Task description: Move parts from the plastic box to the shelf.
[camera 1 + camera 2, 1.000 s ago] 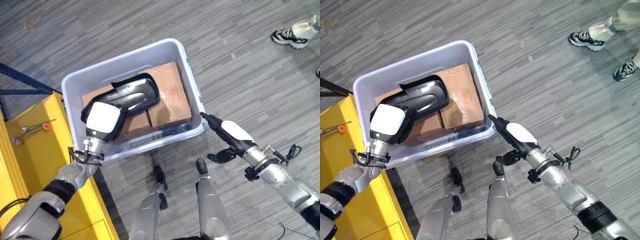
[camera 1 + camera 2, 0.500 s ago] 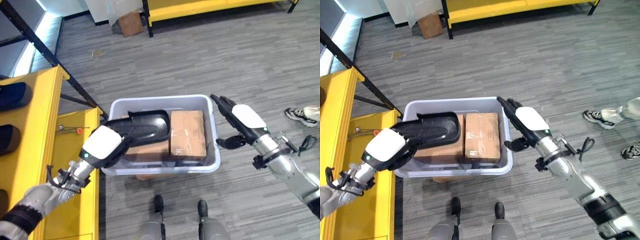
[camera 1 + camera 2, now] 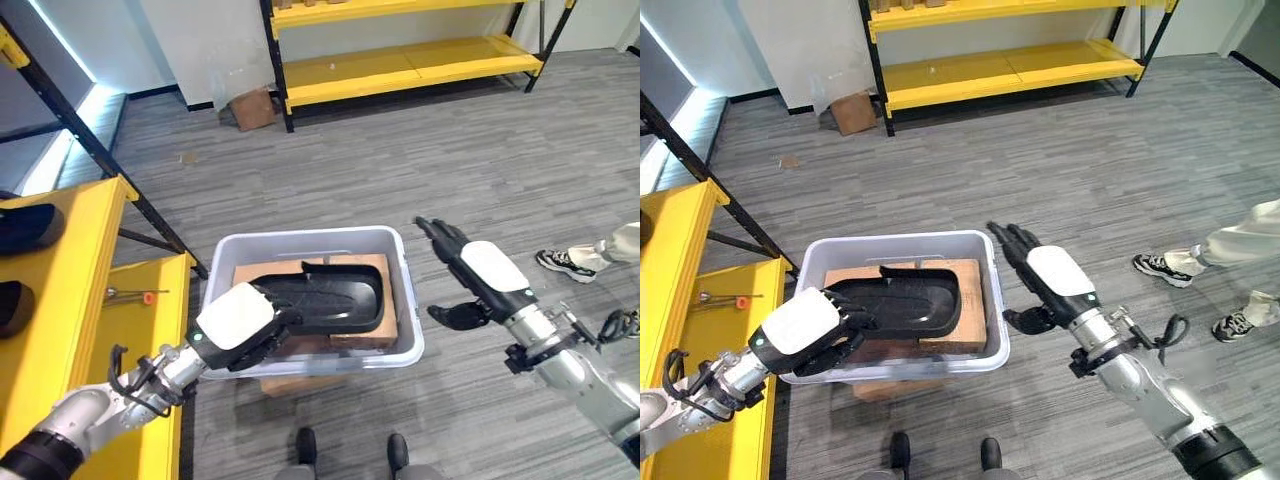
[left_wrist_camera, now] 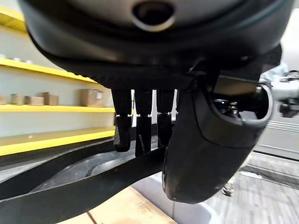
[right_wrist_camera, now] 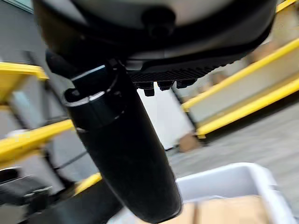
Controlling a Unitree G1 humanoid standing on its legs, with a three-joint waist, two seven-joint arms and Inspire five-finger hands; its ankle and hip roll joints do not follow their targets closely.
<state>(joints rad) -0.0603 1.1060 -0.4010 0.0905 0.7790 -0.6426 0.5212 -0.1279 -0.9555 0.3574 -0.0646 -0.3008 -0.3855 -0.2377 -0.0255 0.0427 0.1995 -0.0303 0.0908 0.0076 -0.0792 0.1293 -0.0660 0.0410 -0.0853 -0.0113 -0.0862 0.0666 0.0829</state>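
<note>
The pale plastic box [image 3: 300,236] stands on the floor in front of me. A long black moulded part [image 3: 335,300] is held up above the brown cardboard boxes [image 3: 975,312] in it. My left hand [image 3: 240,322], with a white back cover, is shut on the part's near left end. In the left wrist view its fingers [image 4: 140,126] and thumb [image 4: 205,149] pinch the part's black rim [image 4: 70,186]. My right hand [image 3: 482,276] hovers open to the right of the box, apart from it, fingers straight. Its thumb [image 5: 126,149] stands just right of the box rim [image 5: 224,175].
A yellow shelf [image 3: 60,300] stands close on the left with dark parts [image 3: 25,225] on it and a small tool [image 3: 130,294] on its lower tier. Another yellow shelf [image 3: 400,60] stands far back, a cardboard box [image 3: 252,105] beside it. A person's shoe [image 3: 565,262] is at right.
The camera has swung up, so the whole picture shifted. My left hand has kept its hold on the black part. My right hand has come away from the box's corner.
</note>
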